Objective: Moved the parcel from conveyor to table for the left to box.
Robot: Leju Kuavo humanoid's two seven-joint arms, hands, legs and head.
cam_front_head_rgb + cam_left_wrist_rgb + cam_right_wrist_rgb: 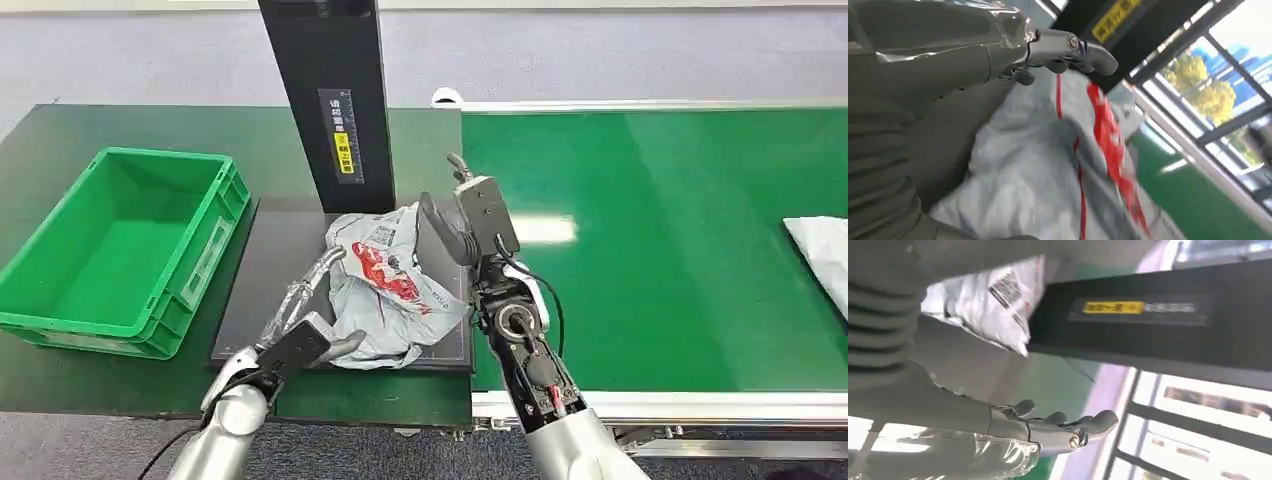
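Observation:
A crumpled grey parcel (390, 290) with red print lies on the black platform (270, 240) at the foot of a black column. My left hand (300, 320) lies at the parcel's left front edge, fingers stretched along its side and thumb at its front edge. In the left wrist view those fingers (1068, 47) reach straight out over the parcel (1048, 175) without closing on it. My right hand (460, 220) stands raised just right of the parcel, at the conveyor's edge, fingers apart and empty. In the right wrist view this hand (998, 435) holds nothing, with the parcel (983, 300) beside it.
An empty green crate (160, 155) stands on the dark green table at the left. The black column (330, 90) rises behind the parcel. The green conveyor (660, 230) runs along the right, with another pale parcel (820, 250) at its far right edge.

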